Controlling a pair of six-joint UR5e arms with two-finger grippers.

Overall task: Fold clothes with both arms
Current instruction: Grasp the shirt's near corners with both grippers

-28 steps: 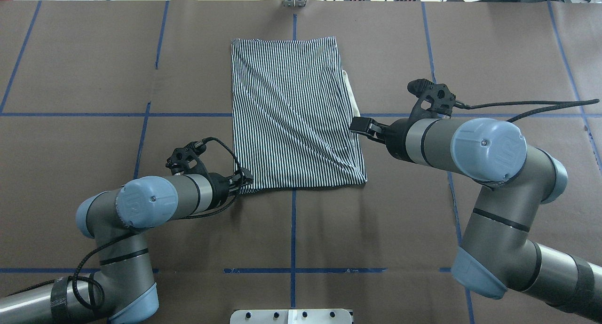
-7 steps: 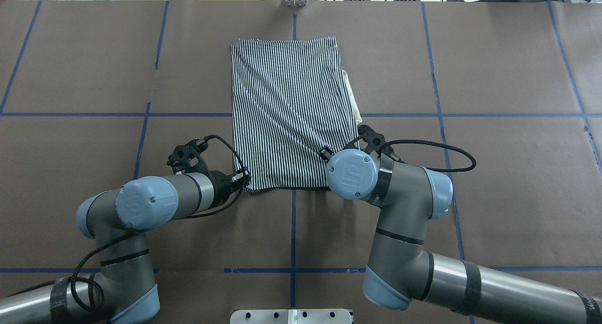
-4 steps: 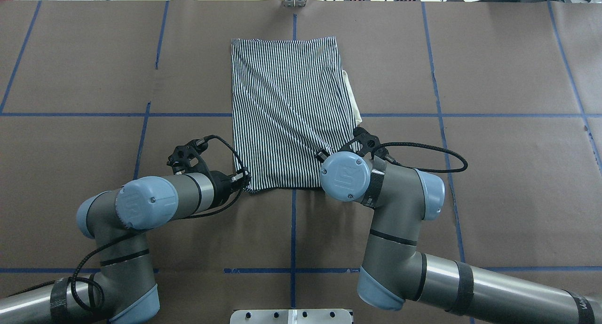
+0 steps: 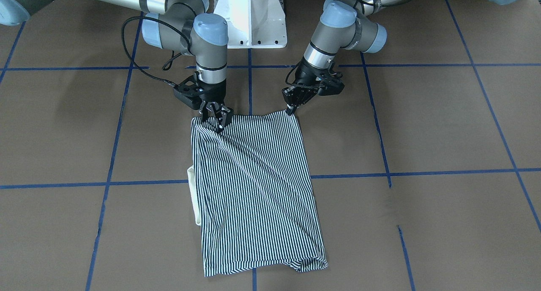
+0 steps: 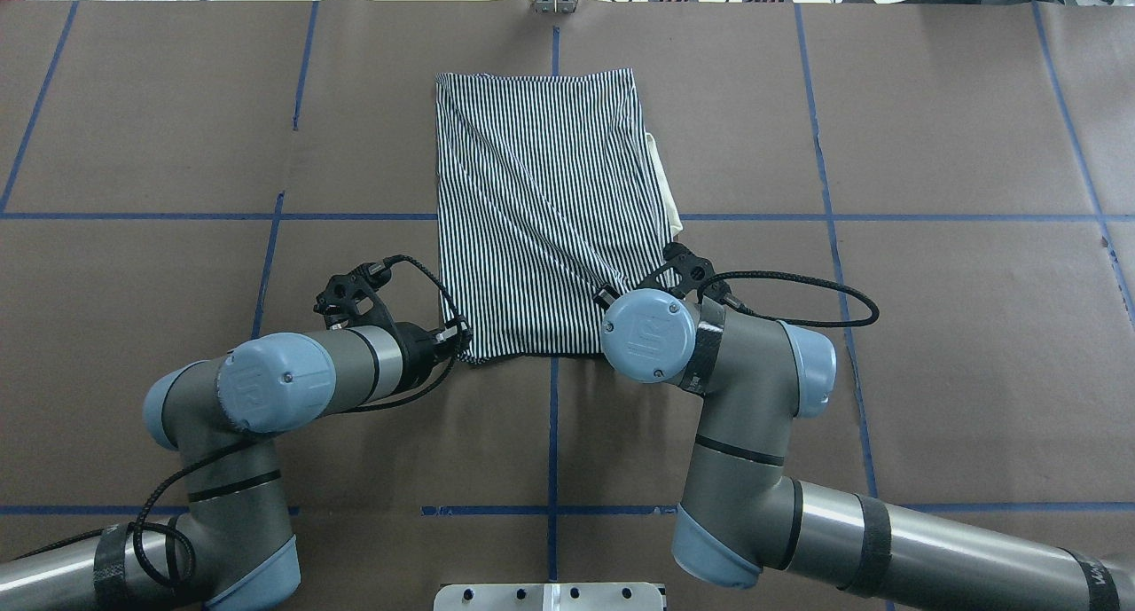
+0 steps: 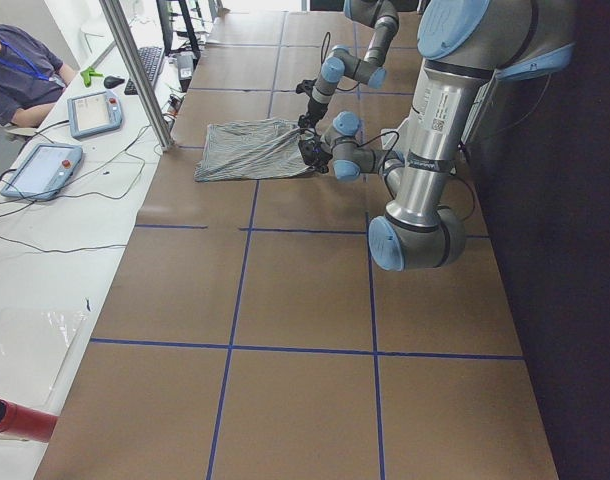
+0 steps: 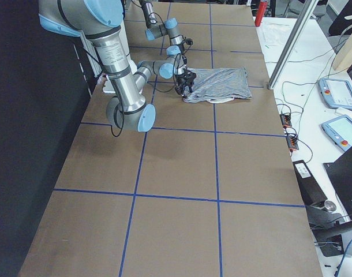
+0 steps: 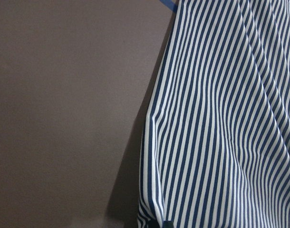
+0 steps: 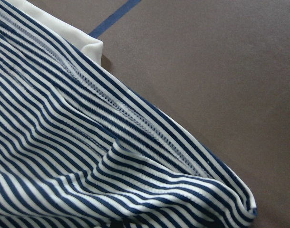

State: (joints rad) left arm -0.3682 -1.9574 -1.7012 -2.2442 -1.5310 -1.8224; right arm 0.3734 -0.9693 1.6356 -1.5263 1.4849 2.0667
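Brown paper (image 5: 958, 345) with blue tape (image 5: 133, 216) covers one counter (image 4: 444, 126). Two claws, the left claw (image 4: 290, 108) and the right claw (image 4: 217, 120), pinch one striped shirt (image 4: 253, 189).

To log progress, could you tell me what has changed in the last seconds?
The right arm swung from the shirt's right edge toward the robot, bringing the right tool to the near right corner. The left tool kept pinching the near left corner; the shirt stayed put.

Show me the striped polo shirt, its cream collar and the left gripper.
striped polo shirt (image 4: 258, 189): front-facing view, middle of the fabric.
cream collar (image 4: 193, 196): front-facing view, strip past the shirt's edge.
left gripper (image 4: 291, 109): front-facing view, between its fingertips, at the shirt's corner.
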